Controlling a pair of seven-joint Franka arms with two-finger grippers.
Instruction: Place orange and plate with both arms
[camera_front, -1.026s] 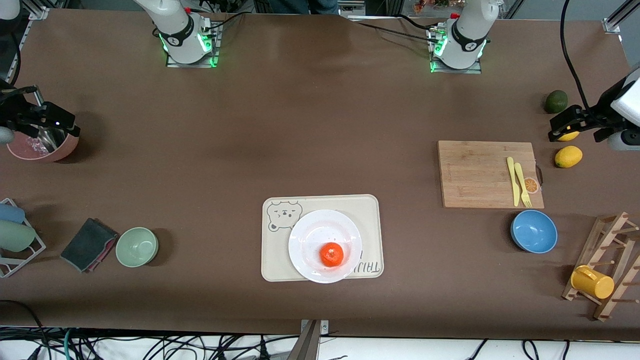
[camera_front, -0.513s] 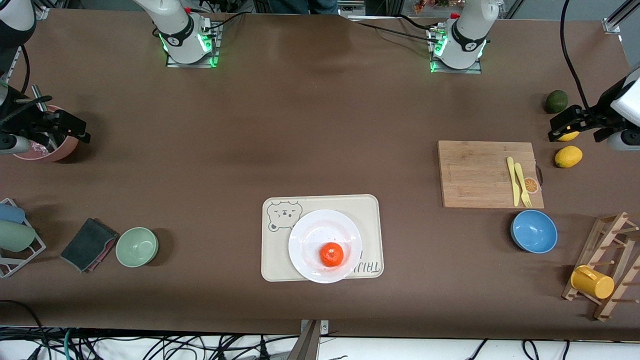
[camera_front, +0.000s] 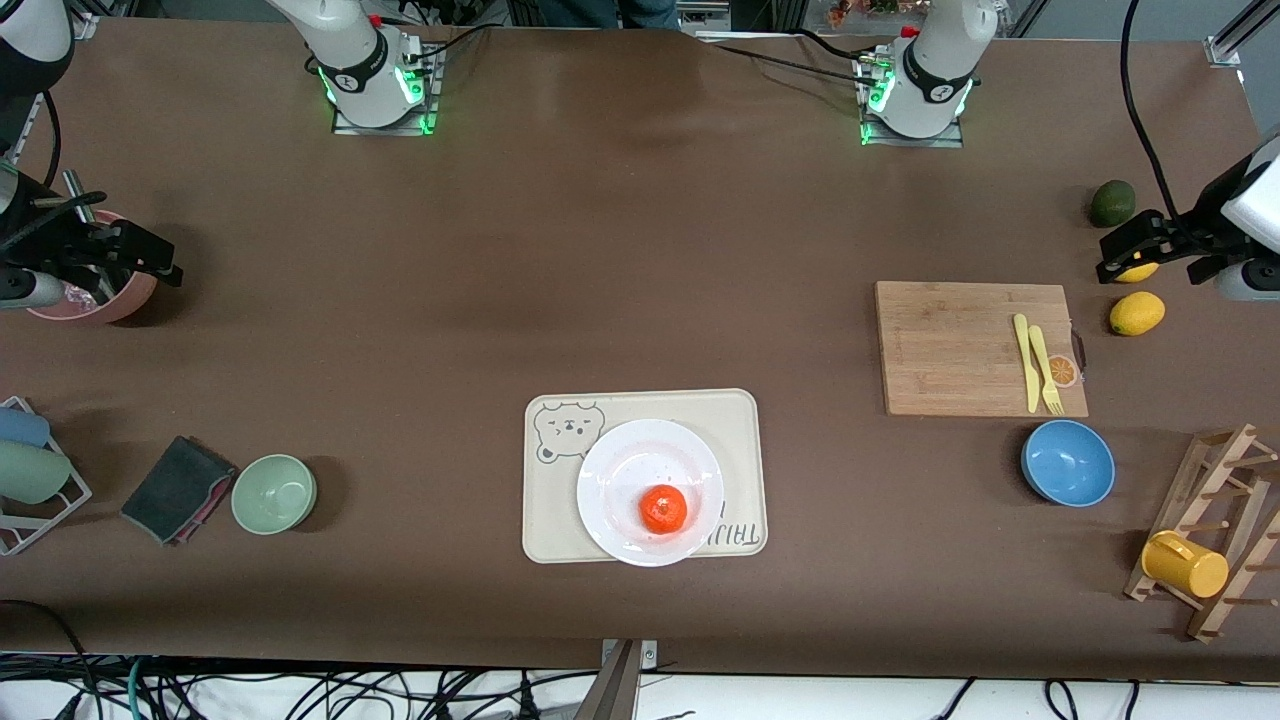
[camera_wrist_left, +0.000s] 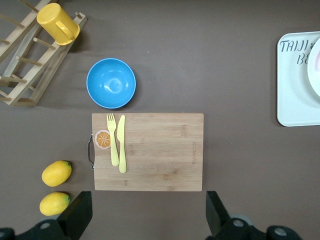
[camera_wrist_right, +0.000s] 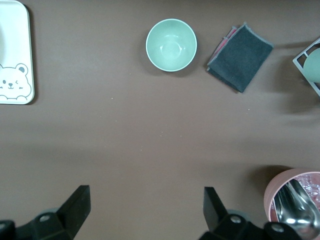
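on the plate (camera_front: 612, 463) sits the orange (camera_front: 663, 509), both grippers away.

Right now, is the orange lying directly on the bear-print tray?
No, the orange sits on the white plate, which itself rests on the tray.

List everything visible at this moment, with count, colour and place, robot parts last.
orange: 1, orange-red, on the plate
plate: 1, white, on the tray
tray: 1, cream, bear print, mid-table
cutting board: 1, wood, toward the left arm's end
knife and fork: 2, yellow, on the board
blue bowl: 1, nearer the camera than the board
lemons: 2, yellow
avocado: 1, dark green
green bowl: 1
cloth: 1, dark grey
pink pot: 1
yellow mug: 1, on wooden rack
left gripper: jaws open, over the lemons
right gripper: jaws open, over the pink pot
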